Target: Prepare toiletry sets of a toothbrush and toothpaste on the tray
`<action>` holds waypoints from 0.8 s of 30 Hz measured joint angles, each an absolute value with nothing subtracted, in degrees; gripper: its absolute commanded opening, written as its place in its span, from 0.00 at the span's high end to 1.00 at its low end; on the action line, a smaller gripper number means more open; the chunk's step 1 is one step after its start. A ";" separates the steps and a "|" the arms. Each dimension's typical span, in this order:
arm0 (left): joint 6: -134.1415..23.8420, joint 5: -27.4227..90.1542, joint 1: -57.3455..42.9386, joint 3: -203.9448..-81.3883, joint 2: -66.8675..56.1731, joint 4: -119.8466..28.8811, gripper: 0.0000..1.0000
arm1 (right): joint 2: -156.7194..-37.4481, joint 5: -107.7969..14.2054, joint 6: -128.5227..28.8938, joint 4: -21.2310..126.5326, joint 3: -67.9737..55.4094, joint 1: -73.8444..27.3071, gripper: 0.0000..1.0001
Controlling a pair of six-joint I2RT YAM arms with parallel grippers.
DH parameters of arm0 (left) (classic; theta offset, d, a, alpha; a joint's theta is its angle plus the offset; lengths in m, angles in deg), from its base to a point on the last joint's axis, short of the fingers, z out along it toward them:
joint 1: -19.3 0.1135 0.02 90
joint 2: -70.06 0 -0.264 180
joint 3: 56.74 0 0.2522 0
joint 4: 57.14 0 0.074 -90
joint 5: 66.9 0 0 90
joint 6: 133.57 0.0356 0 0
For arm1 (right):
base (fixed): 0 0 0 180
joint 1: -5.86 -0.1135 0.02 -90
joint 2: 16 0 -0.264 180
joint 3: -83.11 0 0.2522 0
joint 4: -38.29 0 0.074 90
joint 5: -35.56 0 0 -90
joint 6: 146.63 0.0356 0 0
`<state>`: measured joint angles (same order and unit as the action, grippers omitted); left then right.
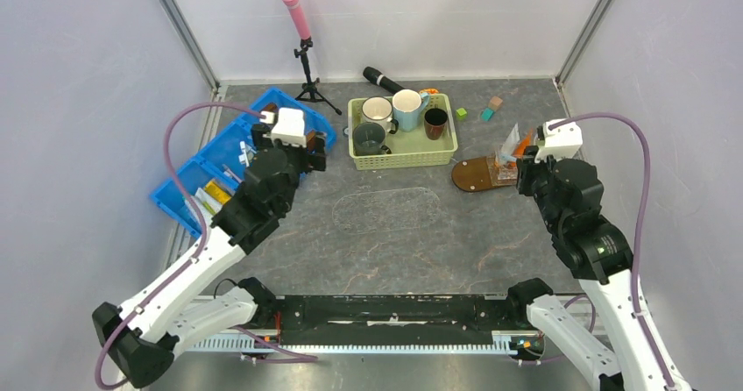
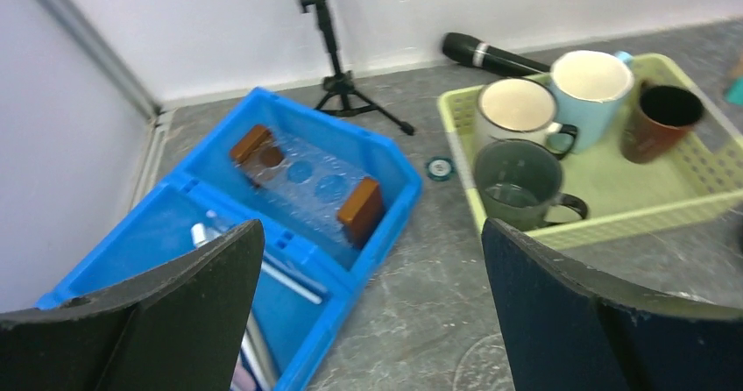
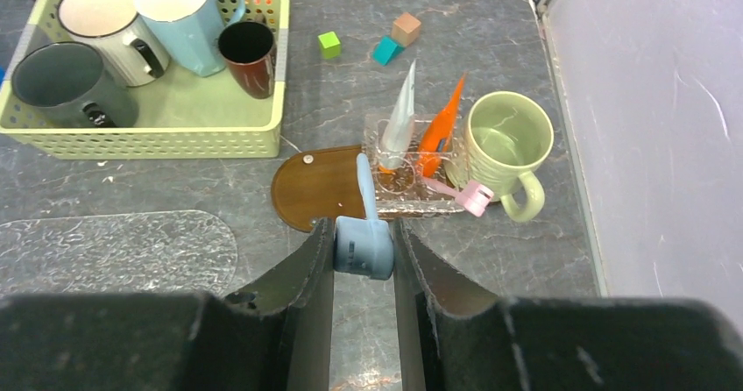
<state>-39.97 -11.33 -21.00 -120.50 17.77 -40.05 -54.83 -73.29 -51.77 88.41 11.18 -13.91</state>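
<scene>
The tray (image 3: 317,188) is a dark-brown oval board right of the green basket; it also shows in the top view (image 1: 471,175). A clear holder (image 3: 412,181) on it carries an orange toothpaste tube (image 3: 441,131) and a grey-white tube (image 3: 399,117), both upright. A pink toothbrush (image 3: 463,195) lies against the holder. My right gripper (image 3: 364,249) is shut on the thick end of a pale blue toothbrush (image 3: 363,233), whose thin end points over the tray's near edge. My left gripper (image 2: 368,303) is open and empty over the rim of the blue bin (image 2: 385,224), where pale brushes (image 2: 293,279) lie.
A pale green mug (image 3: 508,141) stands right of the holder. The green basket (image 3: 149,141) holds several mugs. A clear oval plate (image 3: 114,251) lies mid-table. Small blocks (image 3: 329,44) lie behind the tray. A pink microphone on a tripod (image 1: 294,7) and a black microphone (image 1: 383,79) are at the back.
</scene>
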 measured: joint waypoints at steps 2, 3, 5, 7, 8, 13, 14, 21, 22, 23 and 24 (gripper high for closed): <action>-41.42 -11.53 -18.29 -120.50 19.03 -38.49 0.00 | -53.98 -74.47 -51.72 87.43 12.71 -13.91 1.00; -42.03 -11.66 -17.15 -120.50 19.69 -37.90 0.00 | -53.65 -75.06 -51.57 86.86 13.45 -13.91 1.00; -43.06 -12.10 -15.07 -120.34 21.42 -36.79 0.00 | -53.00 -76.28 -51.48 85.14 15.35 -13.91 1.00; -43.76 -12.80 -13.37 -119.84 23.41 -36.22 0.00 | -52.30 -77.44 -51.39 83.63 17.45 -13.91 1.00; -44.02 -13.10 -12.49 -119.40 24.59 -36.11 0.00 | -52.03 -77.90 -51.37 82.95 18.35 -13.91 1.00; -44.61 -15.81 -10.33 -116.39 29.09 -36.55 0.00 | -52.54 -79.69 -51.13 80.79 20.82 -13.91 1.00; -44.61 -16.18 -10.27 -115.71 29.63 -36.68 0.00 | -52.73 -79.98 -51.09 80.46 21.02 -13.91 1.00; -44.61 -17.95 -10.03 -113.30 30.25 -37.93 0.00 | -53.37 -81.22 -50.96 77.38 24.53 -13.91 1.00; -44.61 -18.13 -10.03 -113.11 30.27 -37.97 0.00 | -53.50 -81.38 -50.96 77.18 24.82 -13.91 1.00; -44.61 -18.30 -10.03 -113.02 30.27 -38.08 0.00 | -53.70 -81.53 -50.96 76.87 25.10 -13.91 1.00; -44.61 -18.41 -10.03 -112.89 30.27 -38.23 0.00 | -54.00 -81.62 -50.96 76.55 25.30 -13.91 1.00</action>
